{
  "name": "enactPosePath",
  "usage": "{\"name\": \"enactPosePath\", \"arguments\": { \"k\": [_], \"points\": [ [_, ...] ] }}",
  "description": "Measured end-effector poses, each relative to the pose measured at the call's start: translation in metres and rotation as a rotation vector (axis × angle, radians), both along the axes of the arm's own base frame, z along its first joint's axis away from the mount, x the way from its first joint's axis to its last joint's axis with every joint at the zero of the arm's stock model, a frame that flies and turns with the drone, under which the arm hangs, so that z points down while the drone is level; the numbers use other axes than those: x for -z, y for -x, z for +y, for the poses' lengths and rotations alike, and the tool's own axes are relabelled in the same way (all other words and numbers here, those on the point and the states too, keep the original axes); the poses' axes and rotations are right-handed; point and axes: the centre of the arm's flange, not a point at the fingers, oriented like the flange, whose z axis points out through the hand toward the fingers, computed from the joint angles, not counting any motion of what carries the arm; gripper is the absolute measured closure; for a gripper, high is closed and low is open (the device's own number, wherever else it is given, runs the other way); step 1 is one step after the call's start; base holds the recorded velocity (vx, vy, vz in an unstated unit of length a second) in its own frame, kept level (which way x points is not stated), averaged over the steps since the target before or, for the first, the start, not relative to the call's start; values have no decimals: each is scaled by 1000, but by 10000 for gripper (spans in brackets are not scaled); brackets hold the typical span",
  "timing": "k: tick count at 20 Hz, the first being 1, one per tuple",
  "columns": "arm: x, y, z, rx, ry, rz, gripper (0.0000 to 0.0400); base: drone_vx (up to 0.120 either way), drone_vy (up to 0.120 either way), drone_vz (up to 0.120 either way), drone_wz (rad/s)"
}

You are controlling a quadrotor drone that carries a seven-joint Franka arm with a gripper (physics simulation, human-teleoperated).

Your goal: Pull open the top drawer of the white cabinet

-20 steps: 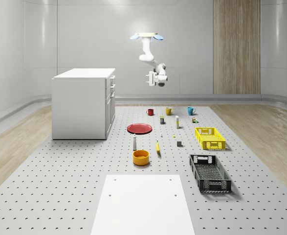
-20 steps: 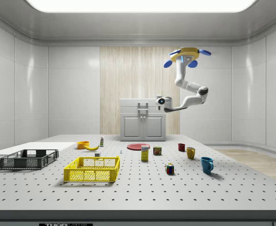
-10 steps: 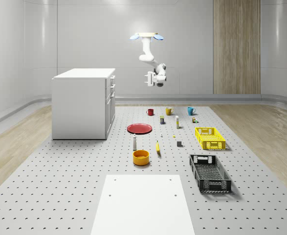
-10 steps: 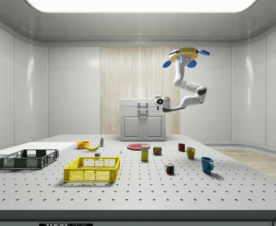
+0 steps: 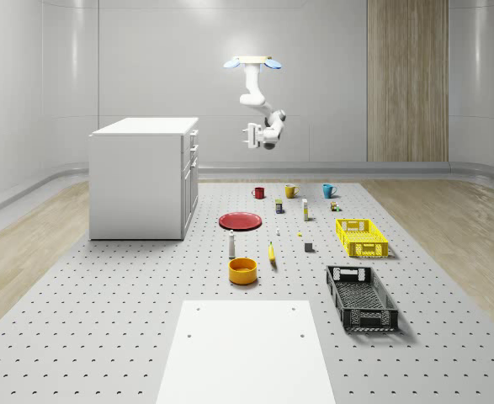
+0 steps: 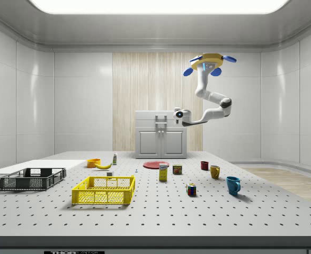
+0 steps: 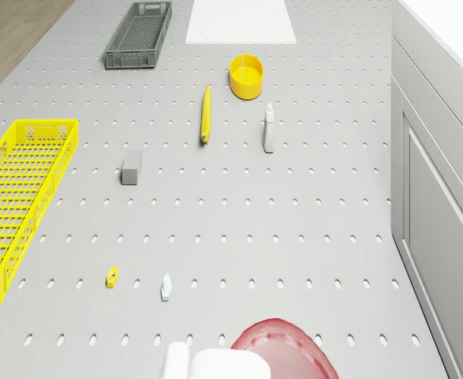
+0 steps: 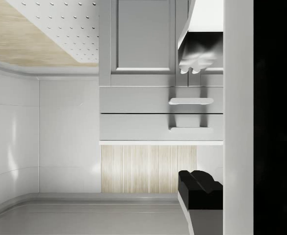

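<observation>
While hovering over the perforated grey desk (image 5: 103, 320) with claw (image 5: 252, 135) spread wide and empty, poised on approach to the boxy white cabinet's (image 5: 137, 185) shut top drawer (image 8: 133, 127), well apart; next, likely closing onto its handle (image 8: 192, 129).

Hovering drone (image 5: 252, 61), hand (image 5: 251, 136) facing cabinet (image 5: 142, 177)

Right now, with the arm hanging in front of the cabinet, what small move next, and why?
Probably ease the gripper toward the top drawer handle. The drone hovers above the table, beside the cabinet, and a gap separates the gripper from the closed drawer front.
</observation>
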Motion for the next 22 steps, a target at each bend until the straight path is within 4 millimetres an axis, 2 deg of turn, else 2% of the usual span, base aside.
{"name": "enactPosePath", "arguments": {
  "k": [22],
  "points": [
    [0,1,127,0,-1,0,95,0,0,0,0]
  ]
}}
